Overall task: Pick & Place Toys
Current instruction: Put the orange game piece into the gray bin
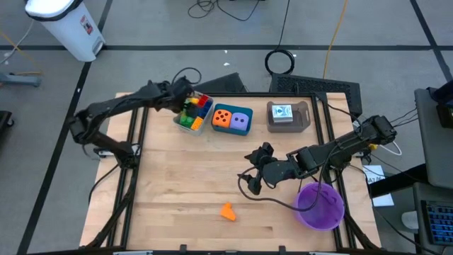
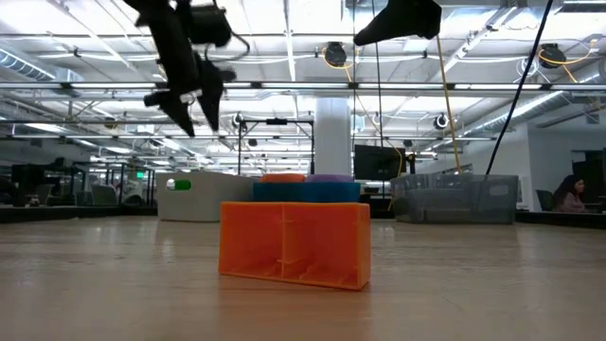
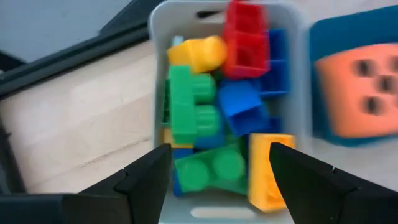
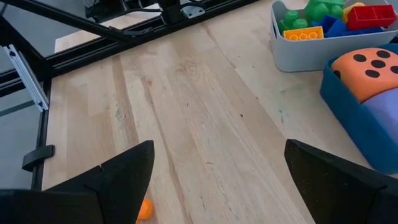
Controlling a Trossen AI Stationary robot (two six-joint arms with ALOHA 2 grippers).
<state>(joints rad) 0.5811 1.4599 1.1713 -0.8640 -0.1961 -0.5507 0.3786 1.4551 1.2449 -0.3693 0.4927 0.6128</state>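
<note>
Wooden table [image 1: 184, 177] carries three trays: grey [image 1: 182, 125] heaped with bricks [image 3: 205, 112], teal [image 1: 232, 131] beside it with two dice [image 1: 231, 120], dark grey [image 1: 306, 119] with a card [image 1: 284, 113]. One orange brick [image 1: 226, 211] lies well apart. Left gripper [image 3: 219, 163] hangs over the grey tray, fingers apart, empty; right gripper [image 4: 217, 165] gapes wide, empty.

text: none legible | white bin [image 1: 71, 28] label: unreadable
</note>
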